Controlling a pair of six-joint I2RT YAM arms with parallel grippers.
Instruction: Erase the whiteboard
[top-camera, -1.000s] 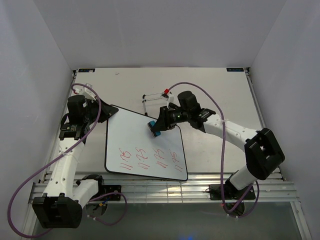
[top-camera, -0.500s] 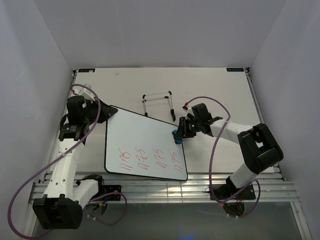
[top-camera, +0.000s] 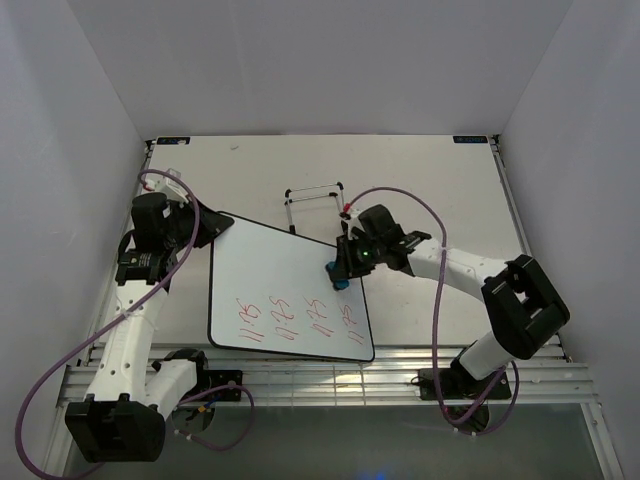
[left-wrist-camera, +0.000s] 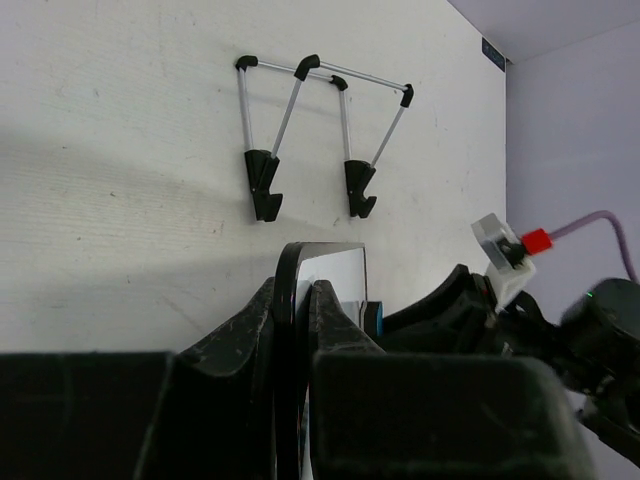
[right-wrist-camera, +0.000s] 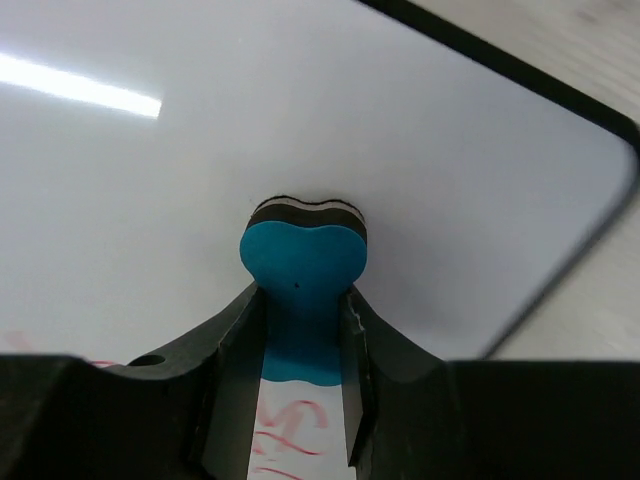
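- Red handwritten marks run in a row along the near edge of the whiteboard; the rest of its face is bare and glossy
- The whiteboard is held tilted over the table, skewed, its near edge towards the arm bases
- It looks like a thin, stiff and light panel with a slick face that is likely to slide or pivot under a wipe; the black rim is the place to pinch it, not the glossy face
- At the whiteboard's right edge, just beyond the marks, the right gripper is clamped narrow on a blue eraser, whose pad presses on the white surface
- At the whiteboard's far left corner the left gripper is closed on the rim, a finger on each face; that corner is lifted
- Just beyond the whiteboard's far edge lies a thin wire stand, apart from the board
- No box, tray or bin shows in any view
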